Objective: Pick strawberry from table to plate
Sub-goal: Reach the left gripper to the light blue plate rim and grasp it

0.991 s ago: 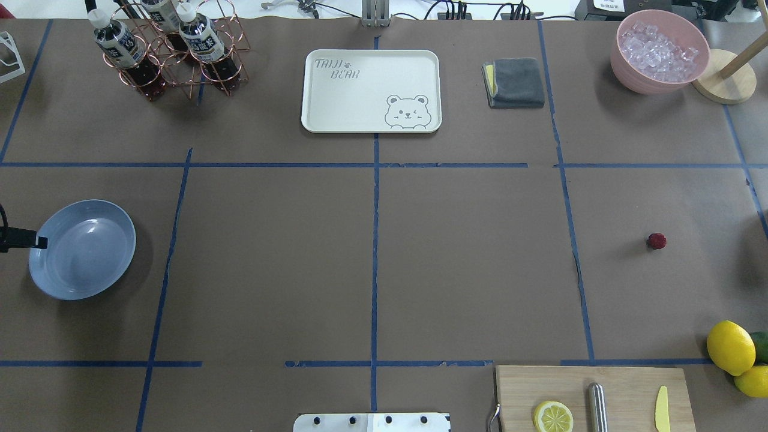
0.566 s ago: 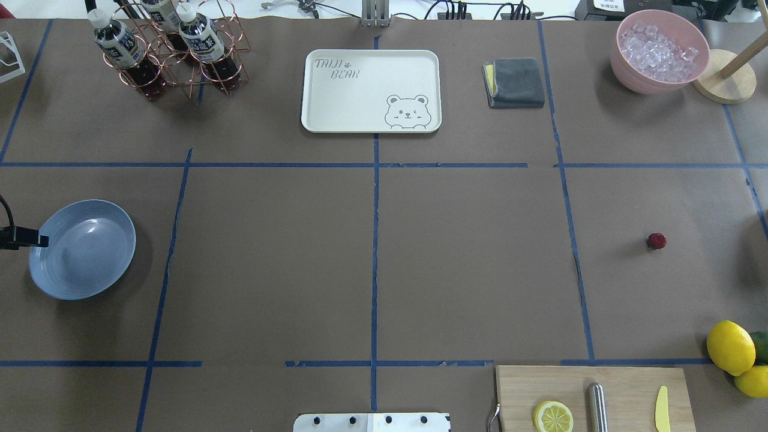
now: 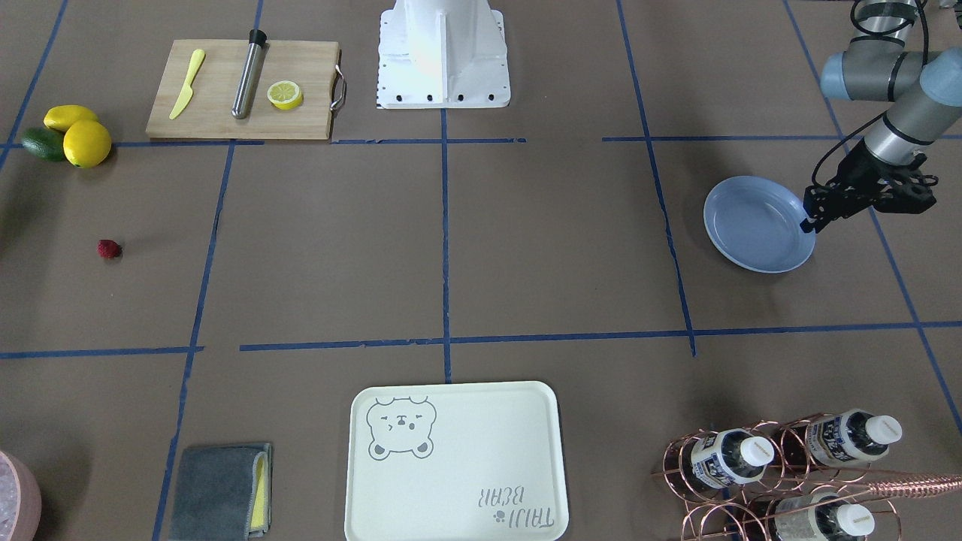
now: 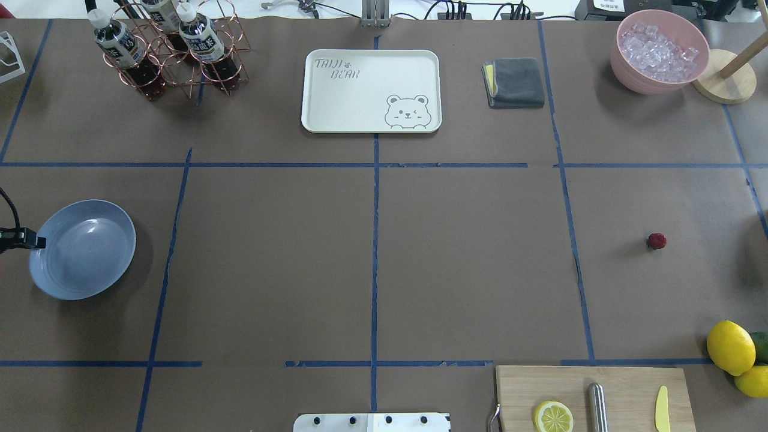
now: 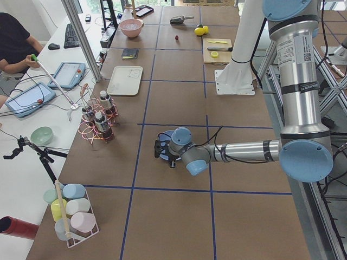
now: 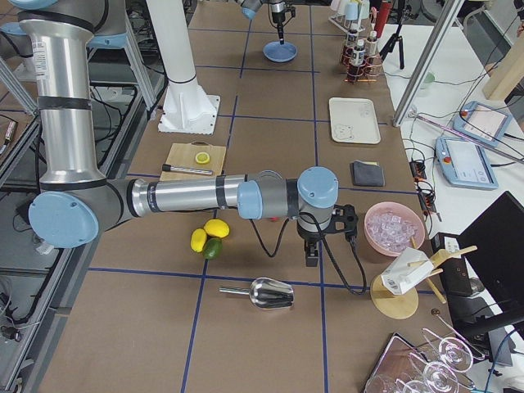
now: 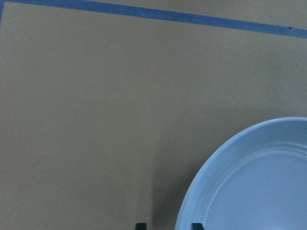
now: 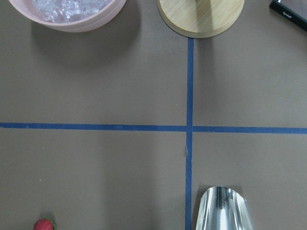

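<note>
The strawberry (image 4: 656, 241) lies alone on the brown table (image 4: 468, 264) at the right, also seen in the front view (image 3: 109, 249) and at the bottom left of the right wrist view (image 8: 43, 224). The pale blue plate (image 4: 84, 249) rests far left. My left gripper (image 4: 41, 242) (image 3: 808, 224) hovers at the plate's outer rim. In the left wrist view (image 7: 168, 226) its fingertips stand a little apart, open, with the rim of the plate (image 7: 259, 182) between them. My right gripper (image 6: 312, 258) shows only from the side, near the strawberry; it is open.
A cream bear tray (image 4: 371, 90), a bottle rack (image 4: 171, 48), a grey cloth (image 4: 515, 82) and a pink ice bowl (image 4: 659, 51) line the far edge. Lemons (image 4: 730, 347) and a cutting board (image 4: 594, 399) sit front right. A metal scoop (image 8: 225, 211) lies near the right arm.
The left gripper has come down a little and closed most of the way. Plate and strawberry have stayed put.
</note>
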Robot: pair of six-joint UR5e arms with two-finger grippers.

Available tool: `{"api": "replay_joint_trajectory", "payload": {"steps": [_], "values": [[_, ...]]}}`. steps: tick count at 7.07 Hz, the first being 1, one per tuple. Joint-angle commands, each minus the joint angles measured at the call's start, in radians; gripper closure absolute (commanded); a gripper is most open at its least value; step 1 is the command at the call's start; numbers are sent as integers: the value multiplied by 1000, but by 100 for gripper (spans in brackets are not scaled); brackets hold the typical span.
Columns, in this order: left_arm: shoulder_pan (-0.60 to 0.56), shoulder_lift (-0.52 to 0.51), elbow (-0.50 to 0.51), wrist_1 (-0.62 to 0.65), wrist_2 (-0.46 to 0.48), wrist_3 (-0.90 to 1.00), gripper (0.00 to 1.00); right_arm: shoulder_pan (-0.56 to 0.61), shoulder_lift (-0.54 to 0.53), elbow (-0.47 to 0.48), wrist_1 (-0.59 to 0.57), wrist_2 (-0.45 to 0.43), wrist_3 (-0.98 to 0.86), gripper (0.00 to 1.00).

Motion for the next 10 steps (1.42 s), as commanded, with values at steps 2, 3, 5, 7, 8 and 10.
{"api": "replay_joint_trajectory", "payload": {"steps": [2, 3, 5, 7, 8, 10], "values": [[5, -1, 0, 0, 0, 0, 71, 1, -1, 0, 0, 0, 0, 0], [9, -4, 0, 0, 0, -2, 86, 1, -1, 5, 0, 0, 0, 0], [0, 13, -47, 5, -63, 9, 100, -1, 3, 16, 0, 0, 3, 0], [-140, -7, -104, 84, -306, 8, 100, -6, 5, 16, 0, 6, 3, 0], [-156, -68, -186, 238, -312, -1, 100, -31, 5, 16, 3, 38, 12, 0], [-158, -252, -282, 531, -230, -41, 100, -128, 5, 19, 156, 31, 216, 0]]}}
